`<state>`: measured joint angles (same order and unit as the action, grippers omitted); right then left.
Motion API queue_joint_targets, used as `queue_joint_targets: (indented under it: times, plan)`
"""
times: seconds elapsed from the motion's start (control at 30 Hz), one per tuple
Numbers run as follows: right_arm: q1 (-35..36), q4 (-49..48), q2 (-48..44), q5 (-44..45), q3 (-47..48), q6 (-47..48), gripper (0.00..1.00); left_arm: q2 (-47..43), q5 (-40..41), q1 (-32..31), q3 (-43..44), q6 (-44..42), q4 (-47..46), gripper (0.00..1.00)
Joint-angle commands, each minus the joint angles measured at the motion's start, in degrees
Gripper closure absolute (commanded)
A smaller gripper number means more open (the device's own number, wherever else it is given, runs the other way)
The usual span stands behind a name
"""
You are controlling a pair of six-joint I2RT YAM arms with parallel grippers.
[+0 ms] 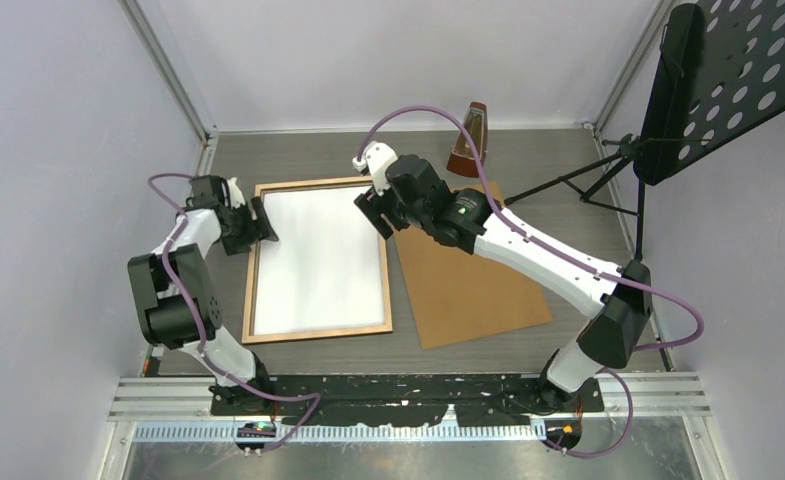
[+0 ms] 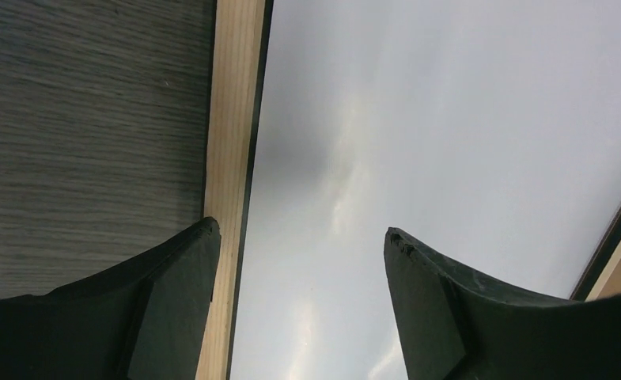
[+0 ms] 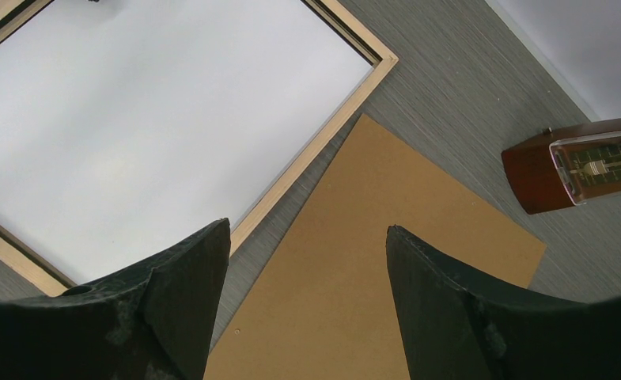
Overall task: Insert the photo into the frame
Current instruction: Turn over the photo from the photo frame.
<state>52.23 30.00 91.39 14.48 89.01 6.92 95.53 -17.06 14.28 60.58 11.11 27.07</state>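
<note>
The frame (image 1: 251, 290) lies flat on the table with its light wood rear face up. The photo (image 1: 318, 262) lies inside its border, white reverse up. My left gripper (image 1: 266, 222) is open at the frame's upper left side. In the left wrist view it (image 2: 301, 233) straddles the wooden border (image 2: 228, 119) and the white sheet (image 2: 449, 119), holding nothing. My right gripper (image 1: 376, 213) is open by the frame's upper right corner. In the right wrist view it (image 3: 307, 229) hangs above the gap between the frame (image 3: 331, 131) and a brown board, empty; the photo (image 3: 149, 119) is to its left.
A brown hardboard sheet (image 1: 473, 285) lies right of the frame, its corner close to the border, also in the right wrist view (image 3: 386, 237). A metronome (image 1: 471, 140) stands at the back. A black music stand (image 1: 728, 85) occupies the far right. Walls enclose the table.
</note>
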Motion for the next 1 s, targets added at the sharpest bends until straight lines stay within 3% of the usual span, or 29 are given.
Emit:
queue_joint_targets:
  times: [0.0, 0.3, 0.4, 0.53, 0.8, 0.87, 0.97]
  plan:
    - [-0.56, -2.18, -2.87, -0.19, -0.37, -0.61, 0.22, -3.71, 3.22, 0.28, 0.39, -1.78, 0.84, 0.23]
    - [-3.00, -3.92, -4.67, -0.47, -3.50, -0.39, 0.22, -10.36, 1.63, -0.06, 0.33, -3.56, 1.28, 0.20]
    - [-5.69, -5.61, -7.15, -0.91, -7.27, 0.31, 0.22, -12.63, -0.01, -1.15, -0.01, -4.54, 1.41, 0.13]
    - [-10.15, -7.23, -11.78, -3.00, -13.88, 1.45, 0.22, -16.75, -1.19, -4.11, -0.91, -6.69, 1.31, 0.01]
    - [-18.66, -7.59, -21.56, -7.75, -26.14, 4.17, 0.22, -20.02, -1.08, -12.79, -2.80, -10.25, 0.98, 0.01]
    - [-19.53, -7.93, -23.60, -8.05, -29.05, 5.42, 0.12, -18.43, -0.93, -15.72, -3.07, -10.16, 0.82, 0.00]
    - [-20.71, -8.39, -26.33, -7.91, -33.51, 7.76, 0.09, -15.01, -1.48, -18.48, -2.59, -9.58, 0.88, 0.00]
